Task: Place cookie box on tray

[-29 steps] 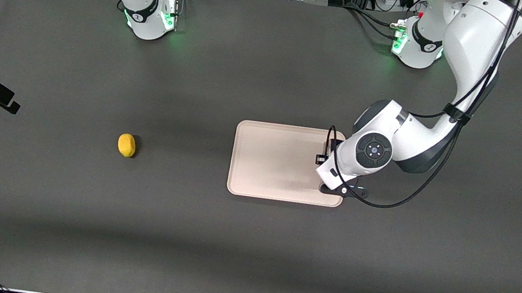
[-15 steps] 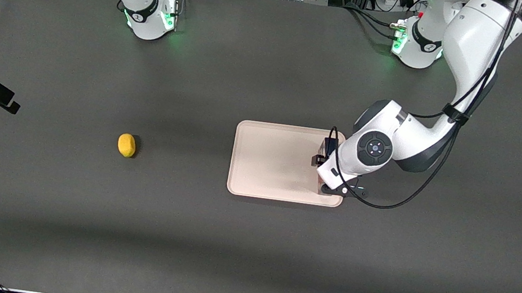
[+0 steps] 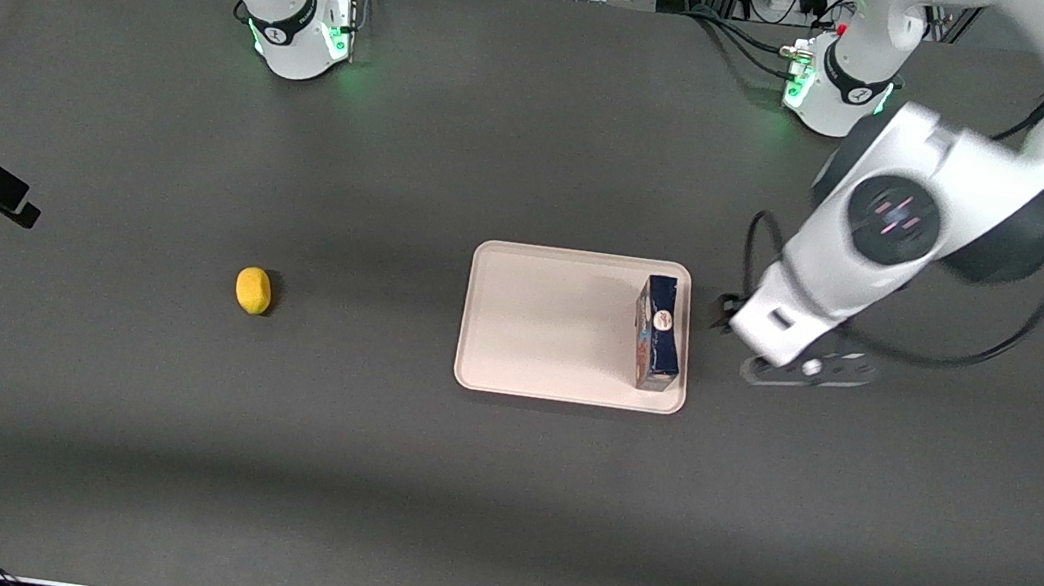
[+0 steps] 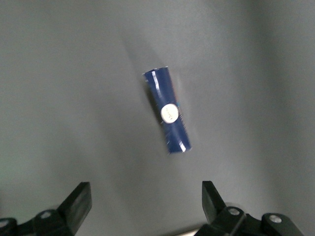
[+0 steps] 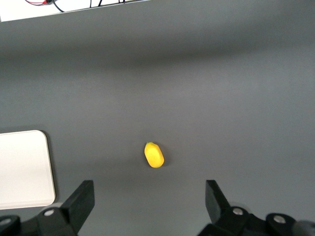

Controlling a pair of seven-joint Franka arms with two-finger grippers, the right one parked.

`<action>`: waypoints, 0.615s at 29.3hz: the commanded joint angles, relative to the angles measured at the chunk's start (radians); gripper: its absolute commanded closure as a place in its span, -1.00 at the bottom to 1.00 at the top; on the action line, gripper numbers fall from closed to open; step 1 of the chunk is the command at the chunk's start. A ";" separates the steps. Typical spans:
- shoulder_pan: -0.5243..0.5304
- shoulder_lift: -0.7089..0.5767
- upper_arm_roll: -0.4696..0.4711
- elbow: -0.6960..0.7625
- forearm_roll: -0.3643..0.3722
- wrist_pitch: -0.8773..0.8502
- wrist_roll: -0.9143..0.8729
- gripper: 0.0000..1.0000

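Note:
The dark navy-blue cookie box (image 3: pixel 658 331) lies on the pale pink tray (image 3: pixel 548 322), along the tray's edge toward the working arm's end. Its white-red oval logo faces up. My left gripper (image 3: pixel 800 368) is lifted above the table beside the tray, off toward the working arm's end, apart from the box. In the left wrist view the gripper (image 4: pixel 146 201) is open and empty, its fingers (image 4: pixel 78 201) spread wide, with the cookie box (image 4: pixel 167 110) well below them.
A small yellow lemon-like object (image 3: pixel 252 289) lies on the dark table toward the parked arm's end, well away from the tray; it also shows in the right wrist view (image 5: pixel 154 155), as does a corner of the tray (image 5: pixel 22 167).
The gripper was low over the tray's edge, covering the box. It has let go, risen and pulled away toward the working arm's end, leaving the box on the tray.

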 commanded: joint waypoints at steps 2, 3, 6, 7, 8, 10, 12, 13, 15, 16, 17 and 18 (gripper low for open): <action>0.050 -0.184 0.066 0.039 -0.027 -0.194 0.127 -1.00; 0.051 -0.210 0.094 0.050 -0.031 -0.229 0.155 -1.00; 0.052 -0.281 0.160 0.071 -0.074 -0.328 0.232 -1.00; 0.054 -0.306 0.181 0.068 -0.077 -0.354 0.261 -1.00; 0.054 -0.335 0.206 0.065 -0.085 -0.371 0.297 -1.00; 0.054 -0.384 0.252 0.055 -0.090 -0.407 0.382 -1.00; 0.055 -0.422 0.290 0.022 -0.091 -0.428 0.448 -1.00; 0.055 -0.448 0.313 0.003 -0.094 -0.423 0.471 -1.00; 0.054 -0.490 0.353 -0.046 -0.103 -0.408 0.509 -1.00; 0.054 -0.502 0.364 -0.069 -0.108 -0.396 0.520 -1.00; 0.054 -0.519 0.370 -0.094 -0.108 -0.379 0.525 -1.00; 0.054 -0.536 0.370 -0.128 -0.109 -0.354 0.526 -1.00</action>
